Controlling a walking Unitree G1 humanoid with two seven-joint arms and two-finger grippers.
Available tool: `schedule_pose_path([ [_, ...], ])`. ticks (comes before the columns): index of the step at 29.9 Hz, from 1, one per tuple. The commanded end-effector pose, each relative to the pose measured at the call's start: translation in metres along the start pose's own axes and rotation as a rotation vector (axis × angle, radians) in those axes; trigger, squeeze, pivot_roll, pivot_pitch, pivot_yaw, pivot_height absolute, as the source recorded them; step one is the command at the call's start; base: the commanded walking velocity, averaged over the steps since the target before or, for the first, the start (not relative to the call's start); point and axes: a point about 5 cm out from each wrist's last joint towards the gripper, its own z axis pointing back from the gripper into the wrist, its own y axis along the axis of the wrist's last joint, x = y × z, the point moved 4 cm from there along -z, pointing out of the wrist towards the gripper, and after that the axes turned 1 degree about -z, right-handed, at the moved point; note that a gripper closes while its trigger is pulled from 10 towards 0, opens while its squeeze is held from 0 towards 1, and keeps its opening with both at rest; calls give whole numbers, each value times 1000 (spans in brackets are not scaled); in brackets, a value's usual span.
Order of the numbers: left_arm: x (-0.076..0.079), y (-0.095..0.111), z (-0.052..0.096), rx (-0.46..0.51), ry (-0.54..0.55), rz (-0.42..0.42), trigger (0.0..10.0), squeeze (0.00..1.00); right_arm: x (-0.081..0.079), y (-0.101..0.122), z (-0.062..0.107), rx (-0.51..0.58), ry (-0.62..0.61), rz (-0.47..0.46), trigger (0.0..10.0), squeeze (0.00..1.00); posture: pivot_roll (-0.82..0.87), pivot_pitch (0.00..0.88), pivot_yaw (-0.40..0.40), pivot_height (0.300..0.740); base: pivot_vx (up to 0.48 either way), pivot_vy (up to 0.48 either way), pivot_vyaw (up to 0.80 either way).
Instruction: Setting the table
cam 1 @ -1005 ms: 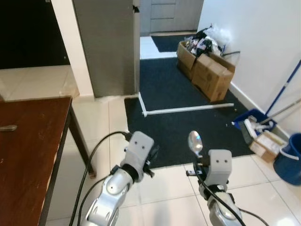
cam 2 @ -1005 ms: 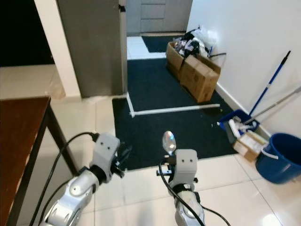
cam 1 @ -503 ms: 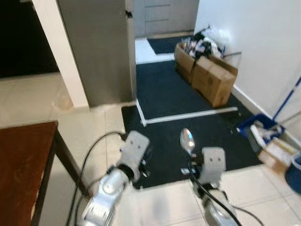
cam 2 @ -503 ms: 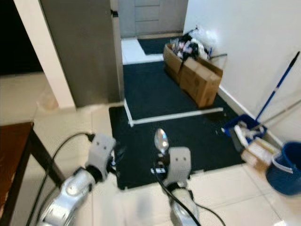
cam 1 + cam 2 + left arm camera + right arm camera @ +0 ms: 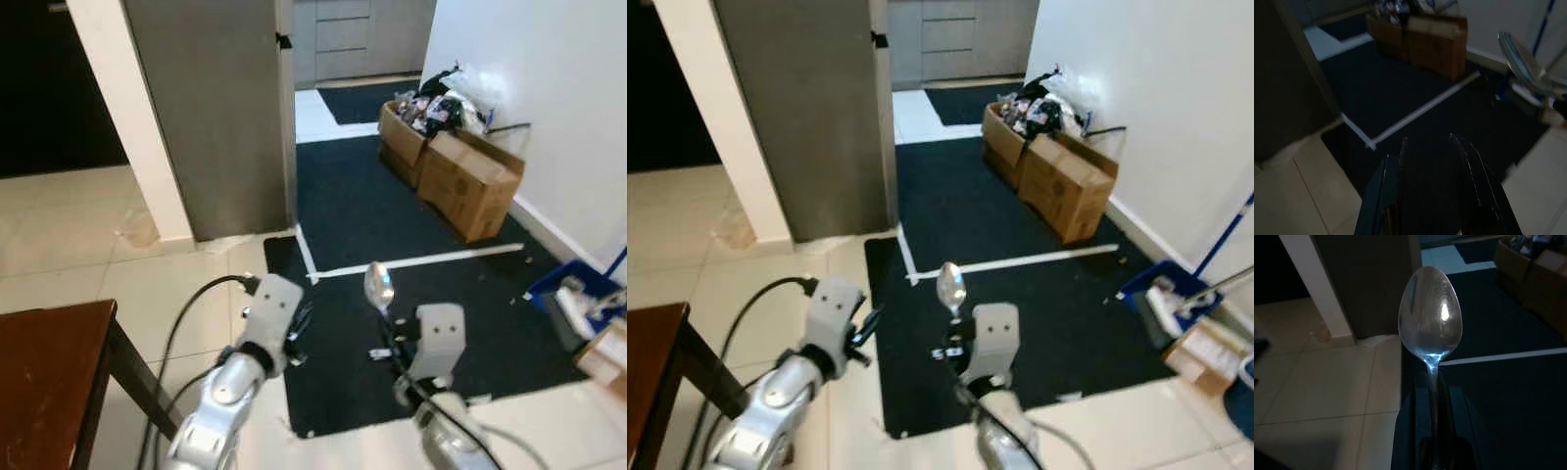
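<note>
Spoon [image 5: 1430, 318] stands upright, pinched by the handle in my right gripper [image 5: 1432, 401]; table [image 5: 49, 362] lies off to my left, nearer my empty, spread left gripper [image 5: 1430, 147].

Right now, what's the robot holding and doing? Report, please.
Right pincer shut on spoon, bowl up. Left pincer open, empty. Table corner at robot's left; dark rug ahead.

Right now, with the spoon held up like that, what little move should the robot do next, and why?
Probably turn left toward the table. The right gripper holds the spoon upright, jaws shut on its handle, so the grasp looks done. But the robot faces the dark rug, and the table sits at its far left, out of easy reach. The left gripper is open and holds nothing.
</note>
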Motion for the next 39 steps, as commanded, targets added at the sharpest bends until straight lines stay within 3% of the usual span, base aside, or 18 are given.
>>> schedule_pose_path([
  [1,-7,-15,7,-62,24,11,10000,0,-9,-2,2,0,24,-21,10000,0,2,84,95,740,0,0,0],
  [5,-12,-18,7,-108,42,95,10000,0,-8,0,2,3,28,-23,10000,0,4,83,98,740,0,0,0],
  [8,-13,-18,7,-117,38,111,10000,0,-8,0,2,5,30,-28,10000,0,4,82,99,740,0,0,0],
  [18,-12,-17,7,-127,-4,42,10000,0,3,3,0,11,-36,-82,10000,0,5,91,101,740,0,0,718],
  [24,-10,-12,5,-148,-20,56,10000,0,18,9,-1,26,-103,-140,10000,0,5,97,104,740,0,0,794],
  [39,-17,1,1,-139,-10,49,10000,0,26,30,-6,79,-123,-135,10000,0,6,112,111,740,0,0,794],
])
